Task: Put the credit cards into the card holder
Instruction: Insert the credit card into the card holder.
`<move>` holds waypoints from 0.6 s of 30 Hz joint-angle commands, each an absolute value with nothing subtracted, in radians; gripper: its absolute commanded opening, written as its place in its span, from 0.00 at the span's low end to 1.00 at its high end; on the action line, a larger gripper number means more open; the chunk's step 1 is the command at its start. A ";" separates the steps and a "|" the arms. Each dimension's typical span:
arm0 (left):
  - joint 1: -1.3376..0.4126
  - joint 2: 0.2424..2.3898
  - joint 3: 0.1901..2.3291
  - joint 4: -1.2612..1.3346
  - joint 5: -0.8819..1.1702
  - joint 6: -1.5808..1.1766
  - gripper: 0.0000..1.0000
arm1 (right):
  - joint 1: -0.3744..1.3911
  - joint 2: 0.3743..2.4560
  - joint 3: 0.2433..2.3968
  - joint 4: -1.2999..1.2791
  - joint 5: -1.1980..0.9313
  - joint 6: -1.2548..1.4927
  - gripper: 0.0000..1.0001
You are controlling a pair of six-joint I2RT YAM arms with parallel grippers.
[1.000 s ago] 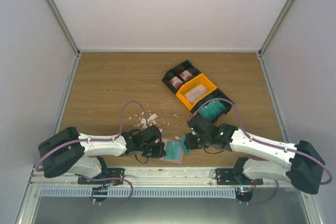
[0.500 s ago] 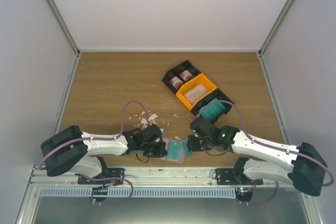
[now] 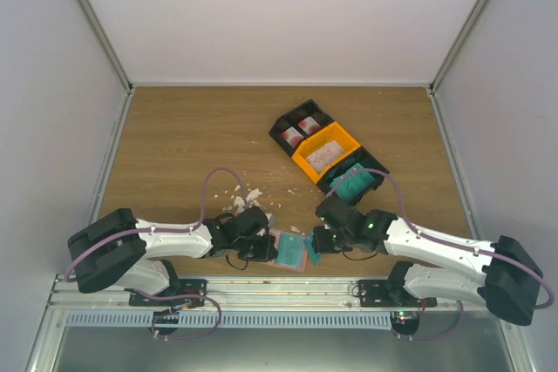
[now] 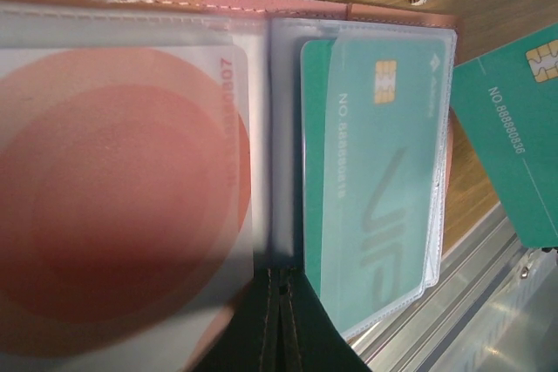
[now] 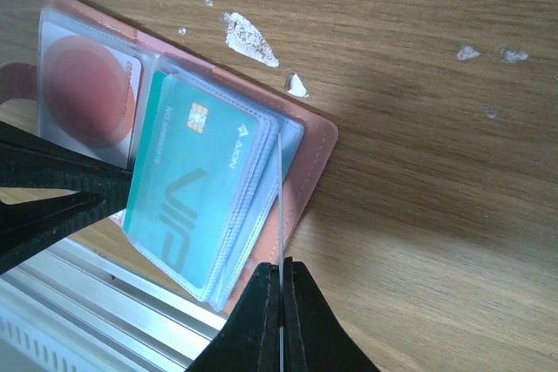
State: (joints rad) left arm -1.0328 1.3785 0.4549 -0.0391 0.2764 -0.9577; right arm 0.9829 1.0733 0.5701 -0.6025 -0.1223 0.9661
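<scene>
- Card holder [image 5: 311, 150] lies open and flat on the table [image 3: 192, 145], at the near edge, between the two arms, clear sleeves facing up.
- Left gripper [image 4: 279, 307]: fingers pressed together, pinching the card holder at its centre fold from the near side.
- Left sleeve page holds a white card with a big red circle [image 4: 122, 198]; right page holds a sleeved teal card [image 4: 375, 189], chip end far.
- Right gripper [image 5: 281, 283]: fingers clamped on a loose teal card [image 4: 510, 154], tilted on edge, so its own wrist cam sees it only as a thin line.
- Loose teal card sits just right of the sleeve stack, over the holder's right-hand cover. Cannot tell if its edge is touching a sleeve.
- White crumbs [image 3: 247, 199] scattered on the wood just beyond the holder.
- Far right of the holder: row of bins. Black bin [image 3: 277, 127] with white/red cards, orange bin [image 3: 344, 134] with one pale card, and nearest, a stack of teal cards [image 3: 351, 183] in a black bin.
</scene>
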 commanded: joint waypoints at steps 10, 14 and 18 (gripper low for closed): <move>-1.032 1.203 0.422 -0.106 0.207 -0.940 0.05 | 0.994 1.048 0.557 -0.582 -0.125 0.975 0.01; -1.031 1.196 0.404 -0.053 0.242 -0.940 0.12 | 0.994 1.050 0.557 -0.579 -0.125 0.972 0.01; -1.033 1.261 0.416 -0.042 0.254 -0.927 0.13 | 0.994 1.055 0.555 -0.572 -0.130 0.967 0.01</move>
